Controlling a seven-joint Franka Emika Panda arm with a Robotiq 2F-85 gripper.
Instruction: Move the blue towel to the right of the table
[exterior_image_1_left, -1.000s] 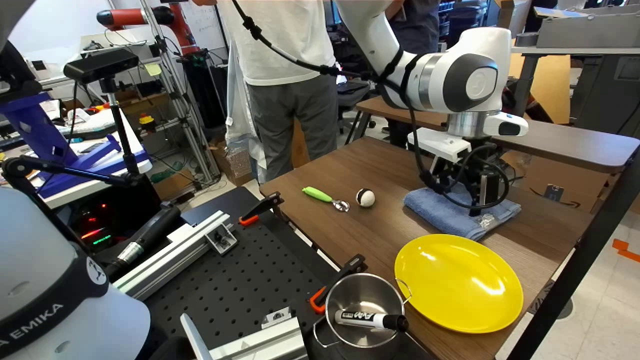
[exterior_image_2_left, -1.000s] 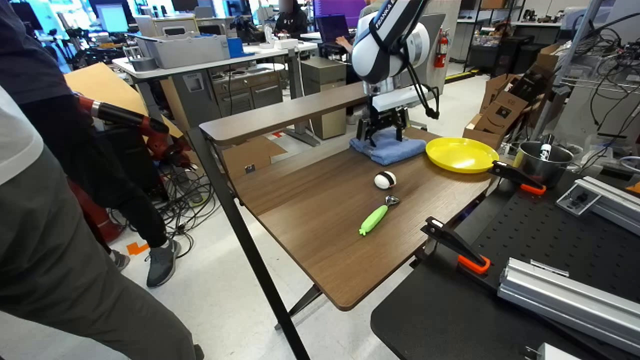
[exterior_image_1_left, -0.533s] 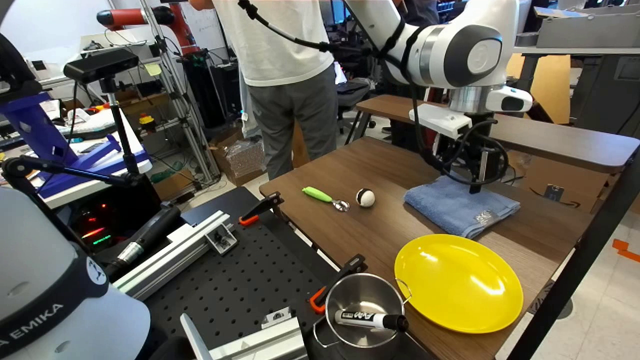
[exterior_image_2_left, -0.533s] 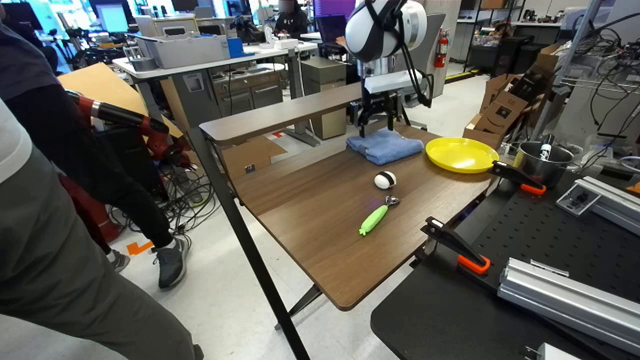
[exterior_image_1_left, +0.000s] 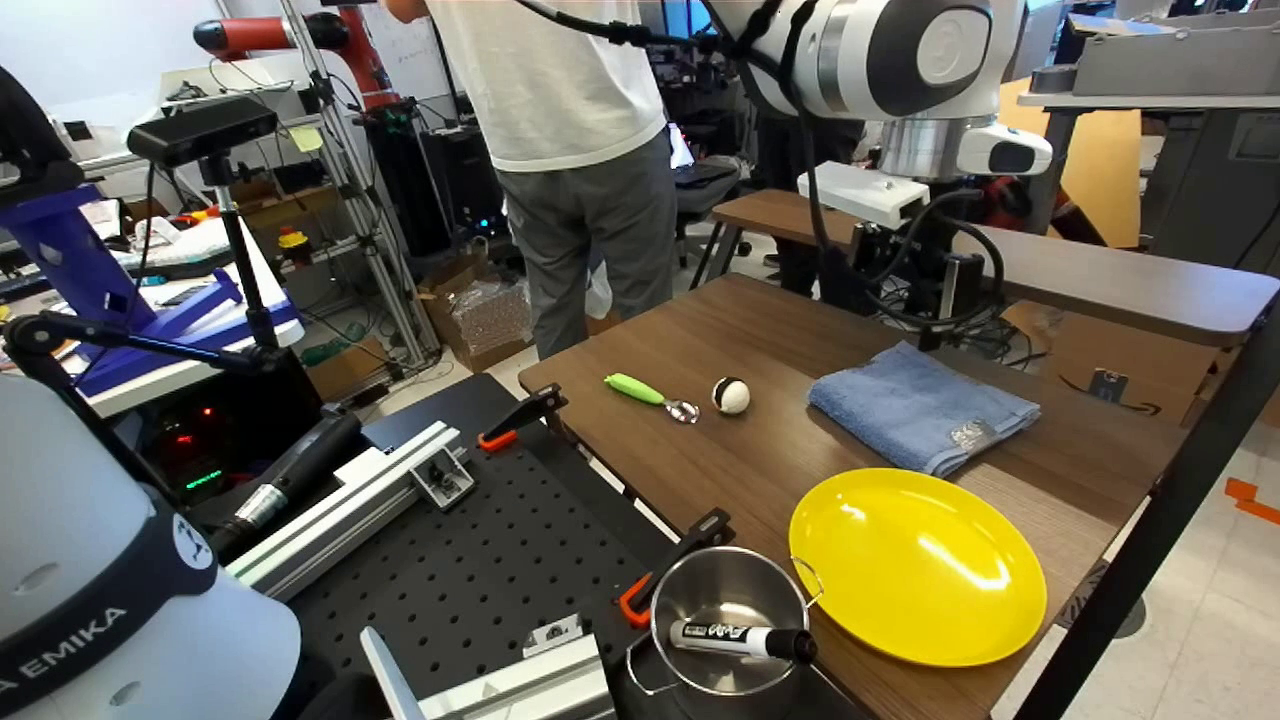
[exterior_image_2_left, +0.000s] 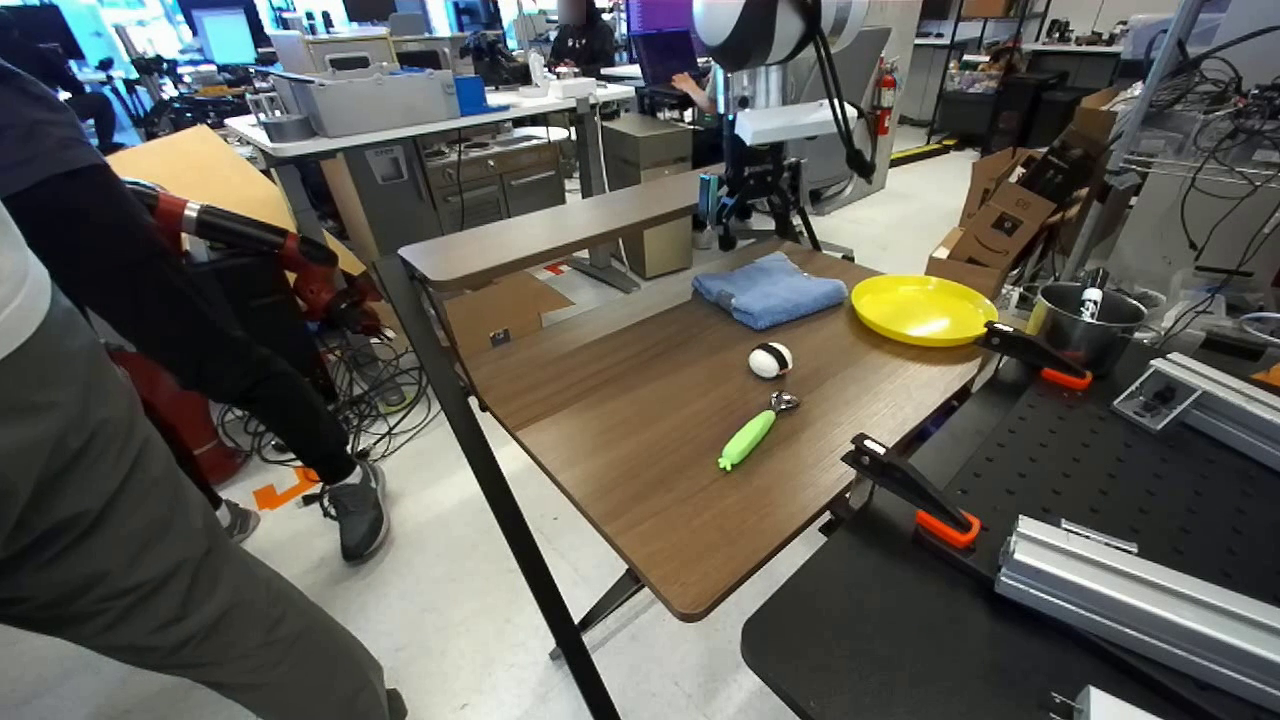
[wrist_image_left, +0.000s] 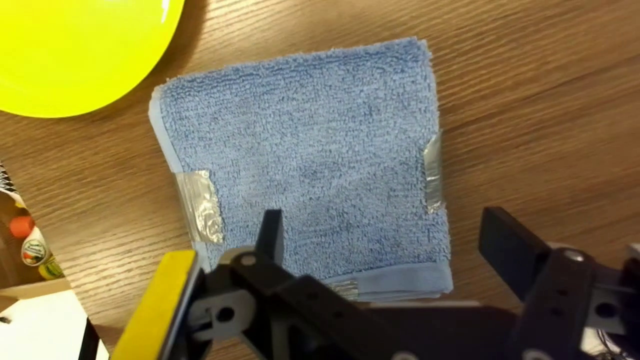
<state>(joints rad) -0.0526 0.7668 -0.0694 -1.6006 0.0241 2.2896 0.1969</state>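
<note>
Nearest the wrist camera, the end effector (wrist_image_left: 385, 232) has its fingers (wrist_image_left: 512, 252) spread wide with nothing pinched between them; in the wrist view one finger overlaps the blue towel (wrist_image_left: 310, 165) and the other shows against bare wood beyond its edge. A second ago those fingers were down at the cloth, half a second ago just over it, and now they hang higher, with a gap above the towel (exterior_image_2_left: 770, 295) in an exterior view. Below, the towel lies folded and flat on the worktop (wrist_image_left: 525, 125), almost exactly where it lay a second ago, in the right-hand half as both exterior views frame it. The lift with no load suggests that the towel has been let go and the placing is probably done; should it need to sit farther right, a fresh grasp would be called for. Just beside the towel, not touching, is the yellow plate (wrist_image_left: 75, 55), which could get in the way of any further shift towards it. Farther along the worktop lie a white ball with a dark band (exterior_image_1_left: 731, 396) and a green-handled scoop (exterior_image_1_left: 640, 391), both unmoved. Past the edge stands a metal pot (exterior_image_1_left: 720, 580) with a marker (exterior_image_1_left: 735, 640) inside.
</note>
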